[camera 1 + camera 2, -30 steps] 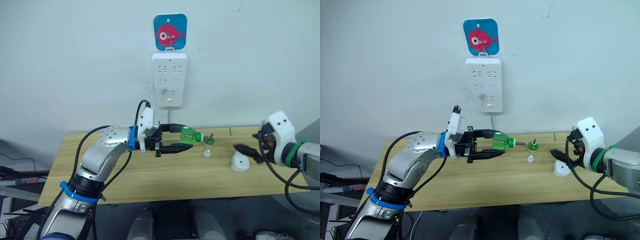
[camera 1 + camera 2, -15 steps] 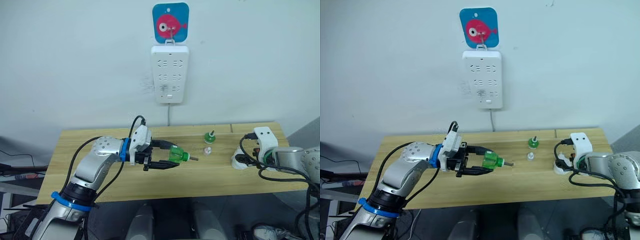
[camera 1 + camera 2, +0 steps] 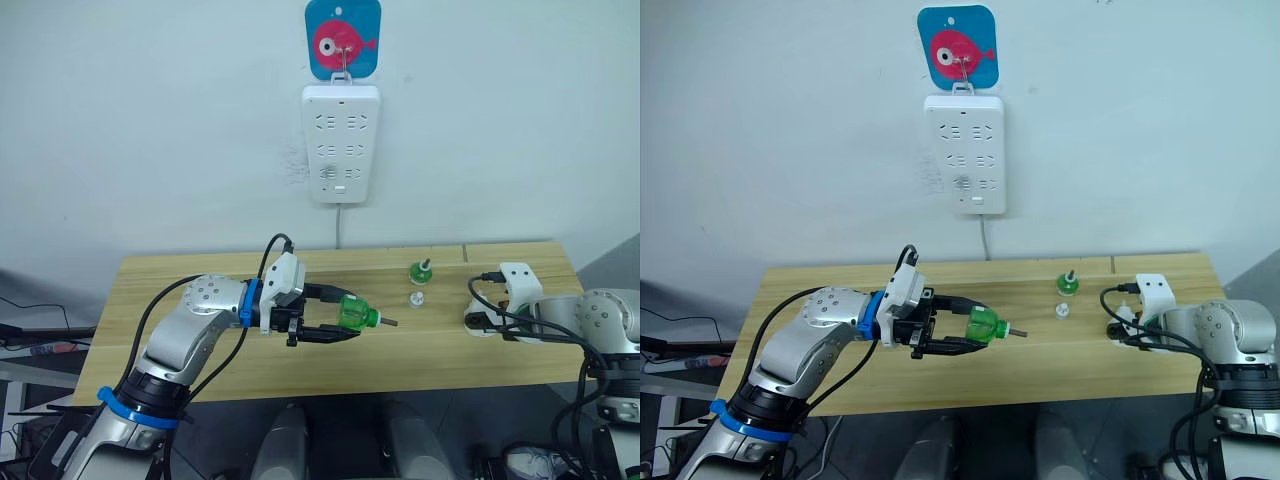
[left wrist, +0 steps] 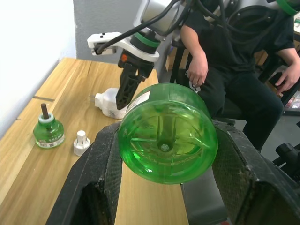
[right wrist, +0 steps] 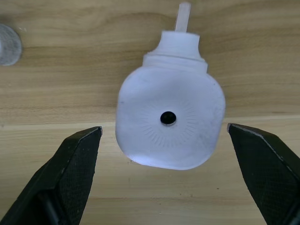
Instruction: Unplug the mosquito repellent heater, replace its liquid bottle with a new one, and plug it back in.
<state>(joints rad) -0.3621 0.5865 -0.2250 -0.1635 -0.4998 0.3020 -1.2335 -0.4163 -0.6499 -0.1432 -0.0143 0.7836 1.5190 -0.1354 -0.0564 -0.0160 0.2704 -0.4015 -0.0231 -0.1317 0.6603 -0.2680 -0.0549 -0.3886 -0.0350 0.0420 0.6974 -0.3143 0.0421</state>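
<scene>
White and rounded, the plastic mosquito repellent heater (image 5: 169, 122) was seen lying near the wooden desk's (image 3: 200, 360) right edge, between the spread fingers of the right gripper (image 5: 166, 154), untouched. A green translucent liquid bottle (image 4: 167, 132) was clamped by the left gripper (image 3: 335, 320) above the desk's middle.

Head cameras look forward and down across the tabletop (image 3: 200, 270) toward the wall strip (image 3: 342, 140). The left wrist camera peers close along its tool (image 4: 164, 154); the right looks straight down over the heater (image 5: 169, 123), also seen from the head.
</scene>
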